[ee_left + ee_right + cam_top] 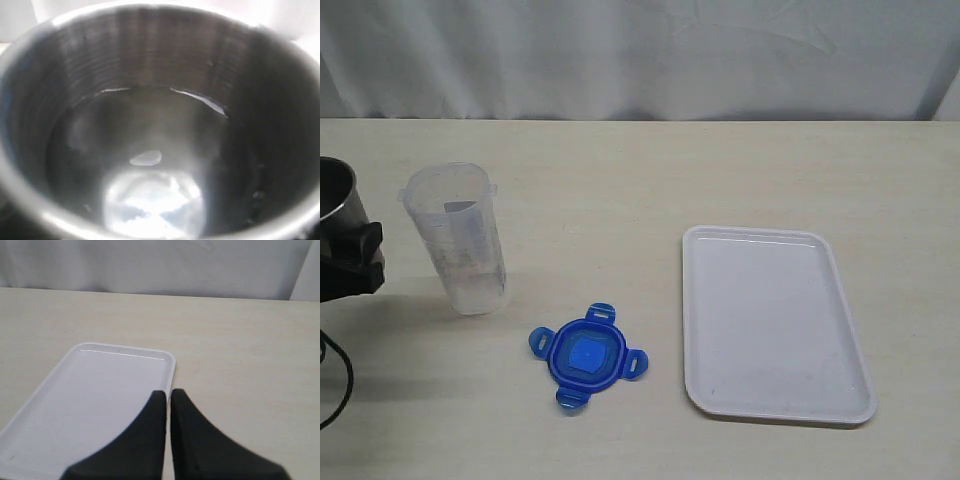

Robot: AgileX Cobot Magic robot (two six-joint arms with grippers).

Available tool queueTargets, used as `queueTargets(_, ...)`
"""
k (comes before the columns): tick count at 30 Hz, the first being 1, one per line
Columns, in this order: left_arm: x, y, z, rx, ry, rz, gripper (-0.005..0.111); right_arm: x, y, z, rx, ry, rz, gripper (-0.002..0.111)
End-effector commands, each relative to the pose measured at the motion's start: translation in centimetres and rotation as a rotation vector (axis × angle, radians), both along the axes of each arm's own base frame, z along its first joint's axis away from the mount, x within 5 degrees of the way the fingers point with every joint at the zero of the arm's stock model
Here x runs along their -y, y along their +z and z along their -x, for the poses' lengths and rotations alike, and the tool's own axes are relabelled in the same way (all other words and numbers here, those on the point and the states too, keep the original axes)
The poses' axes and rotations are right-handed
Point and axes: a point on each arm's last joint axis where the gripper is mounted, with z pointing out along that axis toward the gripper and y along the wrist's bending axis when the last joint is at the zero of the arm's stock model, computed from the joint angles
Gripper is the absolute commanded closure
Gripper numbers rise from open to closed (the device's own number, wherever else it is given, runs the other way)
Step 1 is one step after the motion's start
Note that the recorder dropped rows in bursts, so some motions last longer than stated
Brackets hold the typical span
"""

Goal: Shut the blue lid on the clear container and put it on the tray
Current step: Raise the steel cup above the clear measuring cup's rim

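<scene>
The clear container (455,240) stands upright and lidless on the left of the table. In front of it and a little to its right, the blue lid (587,357) lies flat on the table with its flaps spread. The white tray (770,320) lies empty on the right. At the far left edge my left gripper (350,262) holds a steel cup (332,190). The cup's inside (150,100) fills the left wrist view and hides the fingers. My right gripper (168,392) is shut and empty, hovering short of the tray, on its near side; it is outside the exterior view.
A white cloth backdrop (640,50) hangs behind the table's far edge. A black cable (335,385) loops near the left arm. Bare tabletop (620,200) lies between the container and the tray.
</scene>
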Motion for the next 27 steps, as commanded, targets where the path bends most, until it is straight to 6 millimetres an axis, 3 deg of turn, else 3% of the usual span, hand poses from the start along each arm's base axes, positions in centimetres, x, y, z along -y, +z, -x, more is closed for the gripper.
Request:
queueTargets(1,-0.4,2.2,-0.9,0.055,0.033,0.006,0.107,0.0,0.0,0.0,0.004,-0.007,0.002,0.104)
queueTargets(8,-0.6,4.9,-2.7,0.043,0.050,0.042,0.107,0.0,0.0,0.0,0.004,-0.007,0.002,0.104)
queueTargets(18,-0.7,7.0,-4.3,0.075,0.063,0.080,0.107,0.0,0.0,0.0,0.004,-0.007,0.002,0.104)
queueTargets(27,-0.7,11.6,-7.6,0.060,-0.014,-0.032,0.107,0.0,0.0,0.0,0.004,-0.007,0.002,0.104)
